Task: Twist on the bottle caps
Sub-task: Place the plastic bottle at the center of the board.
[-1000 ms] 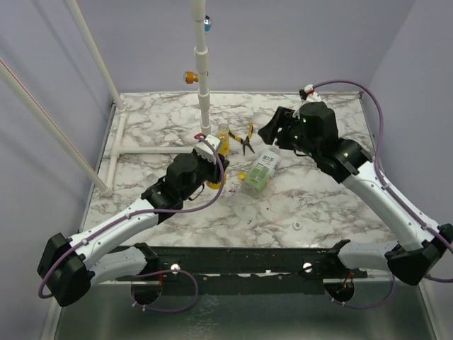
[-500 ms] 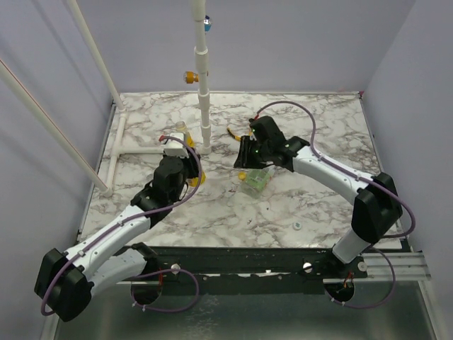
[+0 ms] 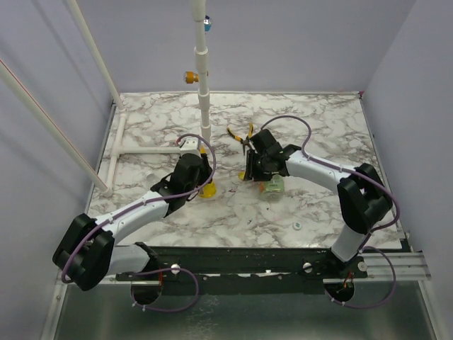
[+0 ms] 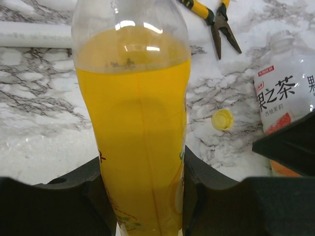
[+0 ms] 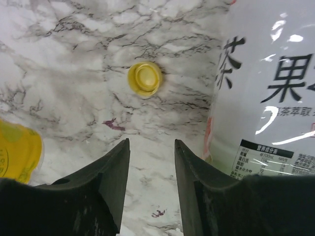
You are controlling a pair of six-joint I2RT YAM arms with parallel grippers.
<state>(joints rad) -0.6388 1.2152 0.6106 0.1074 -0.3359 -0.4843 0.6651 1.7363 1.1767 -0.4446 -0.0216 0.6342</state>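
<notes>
We saw the left pincer (image 4: 142,169) clamped around the yellow bottle (image 4: 133,98); the right pincer (image 5: 151,145) stood parted and empty above the marble surface (image 5: 59,59); the yellow cap (image 5: 144,78) lay just beyond its tips; the labelled clear bottle (image 5: 266,98) was close beside its right finger; the whitish cap (image 3: 298,226) sat well apart.

Bare table (image 5: 74,44) runs from the right gripper (image 5: 151,142) to the yellow cap (image 5: 144,78), a straight lane in; labelled bottle (image 5: 266,98) tight beside one finger, yellow bottle (image 5: 17,147) near the other, so the lane is narrow; pliers (image 3: 244,136) and pipe post (image 3: 204,106) crowd the back; white cap (image 3: 297,226) alone near the front edge.
</notes>
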